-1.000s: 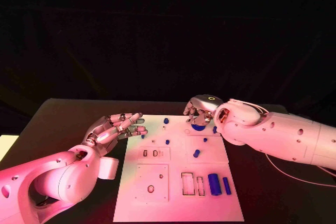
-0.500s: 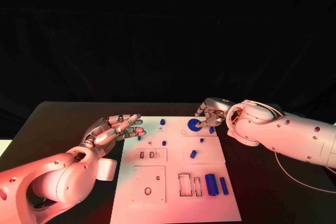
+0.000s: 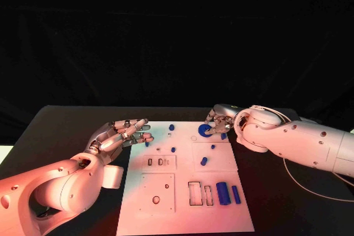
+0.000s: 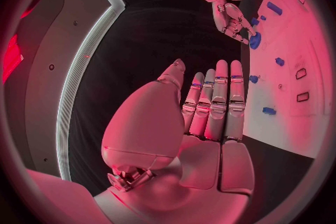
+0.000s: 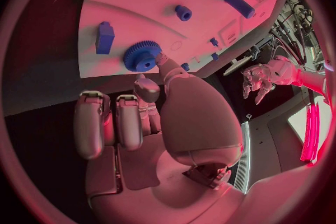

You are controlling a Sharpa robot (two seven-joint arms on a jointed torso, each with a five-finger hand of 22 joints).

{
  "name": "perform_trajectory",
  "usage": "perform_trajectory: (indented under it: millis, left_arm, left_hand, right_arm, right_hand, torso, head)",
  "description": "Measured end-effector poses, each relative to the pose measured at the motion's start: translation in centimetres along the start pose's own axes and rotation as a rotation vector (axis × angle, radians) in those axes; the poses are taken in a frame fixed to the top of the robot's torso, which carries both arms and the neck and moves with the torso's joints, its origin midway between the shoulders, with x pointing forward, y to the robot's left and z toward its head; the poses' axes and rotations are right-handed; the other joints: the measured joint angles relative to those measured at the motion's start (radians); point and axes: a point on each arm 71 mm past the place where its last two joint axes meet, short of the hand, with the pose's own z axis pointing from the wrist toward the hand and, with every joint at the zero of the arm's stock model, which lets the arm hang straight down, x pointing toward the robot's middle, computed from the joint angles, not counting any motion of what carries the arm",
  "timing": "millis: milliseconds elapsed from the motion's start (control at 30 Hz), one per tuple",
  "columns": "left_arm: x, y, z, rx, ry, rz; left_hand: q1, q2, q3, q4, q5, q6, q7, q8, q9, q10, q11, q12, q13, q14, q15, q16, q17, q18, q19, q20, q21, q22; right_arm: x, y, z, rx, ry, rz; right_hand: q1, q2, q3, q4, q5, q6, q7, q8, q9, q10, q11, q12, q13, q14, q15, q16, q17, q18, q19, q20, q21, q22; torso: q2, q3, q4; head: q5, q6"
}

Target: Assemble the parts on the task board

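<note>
R hand (image 3: 220,122) fingers pinch the round blue toothed gear (image 3: 205,131) at upper right of the white flat task board (image 3: 184,205). L hand (image 3: 118,136), centre-left, fingers released, holds nothing, beside board's edge.

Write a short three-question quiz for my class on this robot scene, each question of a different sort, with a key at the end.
1. True or false: the left hand holds a blue part.
2. Multiple choice: what does the right hand touch? A) the blue gear B) the long blue cylinder C) nothing
3. Fill in: the long blue cylinder lies on the white ______.

Key:
1. False. The left hand holds nothing, its fingers apart at the board's left edge.
2. A. The right wrist view shows a fingertip against the gear's rim. Whether it is gripped, I cannot tell.
3. board
</note>
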Motion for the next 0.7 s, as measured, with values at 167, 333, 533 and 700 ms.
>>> perform_trajectory:
  millis: [167,333,533,700]
  left_arm:
    - [0.04,0.02,0.03,0.0,0.001,-0.001]
    - [0.0,0.02,0.04,-0.001,0.0,0.0]
    - [-0.01,0.03,0.04,-0.001,0.001,0.0]
    - [0.0,0.03,0.04,-0.002,0.001,-0.001]
  left_hand:
    - [0.0,0.0,0.0,0.0,0.0,0.0,0.0,0.0,0.0,0.0,0.0,0.0,0.0,0.0,0.0,0.0,0.0,0.0,0.0,0.0,0.0,0.0]
    - [0.0,0.0,0.0,0.0,0.0,0.0,0.0,0.0,0.0,0.0,0.0,0.0,0.0,0.0,0.0,0.0,0.0,0.0,0.0,0.0,0.0,0.0]
    - [0.0,0.0,0.0,0.0,0.0,0.0,0.0,0.0,0.0,0.0,0.0,0.0,0.0,0.0,0.0,0.0,0.0,0.0,0.0,0.0,0.0,0.0]
    - [0.0,0.0,0.0,0.0,0.0,0.0,0.0,0.0,0.0,0.0,0.0,0.0,0.0,0.0,0.0,0.0,0.0,0.0,0.0,0.0,0.0,0.0]
  right_arm:
    - [0.14,-0.04,0.19,0.008,0.008,-0.004]
    - [0.25,-0.13,0.28,0.015,0.017,-0.009]
    - [0.22,-0.23,0.4,0.022,0.022,-0.016]
    - [0.21,-0.07,0.58,0.022,0.022,-0.02]
  right_hand:
    - [0.0,0.0,0.0,0.0,0.006,0.0,0.0,0.003,0.0,0.008,0.0,0.022,0.024,0.0,0.0,0.006,0.0,0.0,0.0,0.0,0.002,0.005]
    - [0.004,0.004,-0.002,0.002,0.006,0.0,0.0,0.003,0.0,0.009,0.001,0.034,0.038,0.0,0.0,0.006,0.0,-0.002,0.0,0.0,0.004,0.009]
    - [0.009,0.009,-0.003,0.003,0.012,0.001,0.001,0.008,0.0,0.017,0.001,0.057,0.063,0.0,0.0,0.009,0.0,-0.015,0.004,0.004,0.008,0.014]
    - [0.024,0.024,0.001,-0.001,0.011,0.015,0.001,0.013,0.0,0.033,-0.002,0.092,0.1,0.0,0.0,0.019,0.0,-0.015,0.004,0.004,0.015,0.024]
  torso:
    - [0.0,-0.0006,0.0004]
    - [0.0,-0.0006,0.0004]
    - [0.0,-0.0008,0.0003]
    - [0.0,-0.0008,0.0005]
  head:
    - [0.0,-0.002]
    - [0.0,-0.004]
    - [0.0,-0.005]
    - [0.0,-0.008]
